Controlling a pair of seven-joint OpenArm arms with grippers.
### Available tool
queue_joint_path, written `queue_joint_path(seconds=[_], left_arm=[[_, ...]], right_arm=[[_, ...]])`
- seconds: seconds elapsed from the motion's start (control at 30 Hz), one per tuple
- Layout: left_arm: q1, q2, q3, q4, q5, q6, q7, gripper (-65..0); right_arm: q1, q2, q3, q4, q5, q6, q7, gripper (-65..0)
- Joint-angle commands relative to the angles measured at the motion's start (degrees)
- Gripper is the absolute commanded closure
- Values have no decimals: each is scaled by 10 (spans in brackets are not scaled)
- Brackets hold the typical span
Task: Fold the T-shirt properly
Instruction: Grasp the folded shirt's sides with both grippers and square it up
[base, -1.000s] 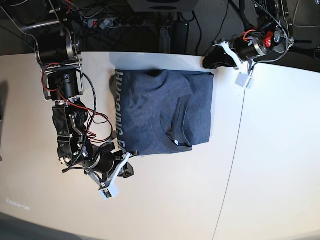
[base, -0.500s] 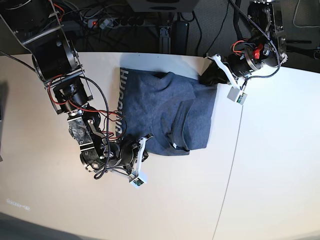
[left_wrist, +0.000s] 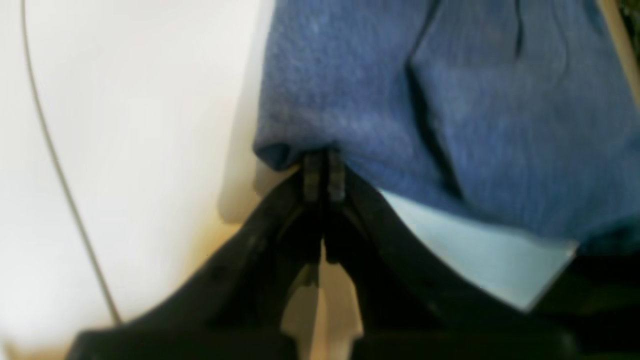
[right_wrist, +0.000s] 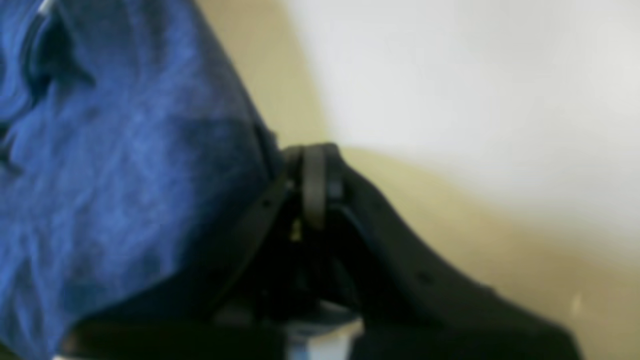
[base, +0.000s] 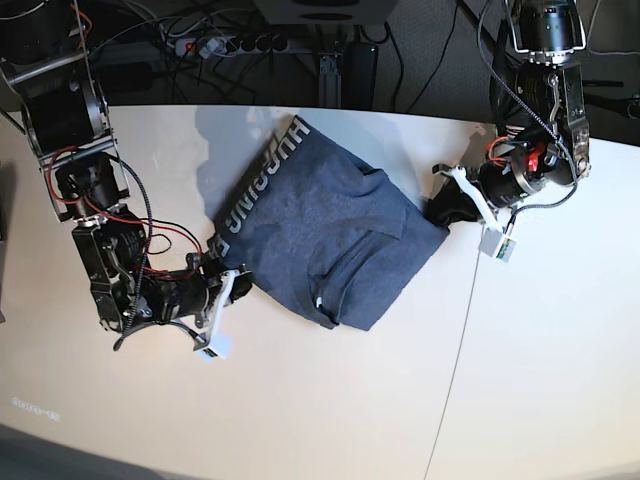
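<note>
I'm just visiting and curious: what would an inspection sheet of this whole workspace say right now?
Surface: pale table, a seam running down its right part.
Job's things: T-shirt, folded, lying skewed, lettering along its upper-left edge.
Clutter: nothing seen.
Grippers: left gripper shut on a T-shirt corner; right gripper shut at the opposite edge.
Cables: red and black wires on the right arm.
Surroundings: power strip behind the table.

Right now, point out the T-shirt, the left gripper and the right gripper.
T-shirt (base: 320, 225): base view, middle of the fabric.
Left gripper (left_wrist: 324, 172): left wrist view, between the pinching fingertips.
Right gripper (right_wrist: 314, 172): right wrist view, at the closed fingertips.
</note>
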Motion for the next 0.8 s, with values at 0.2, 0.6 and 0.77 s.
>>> queue_joint_path(seconds=[0.2, 0.6, 0.77], left_arm=[[-67, -14, 1, -60, 45, 8, 31, 0], [-153, -17, 77, -79, 62, 8, 28, 0], [-194, -21, 106, -116, 62, 8, 22, 0]], right_arm=[[-66, 50, 3, 75, -10, 44, -20, 0], [-247, 71, 73, 229, -13, 44, -23, 0], [-327, 69, 121, 299, -12, 44, -24, 0]])
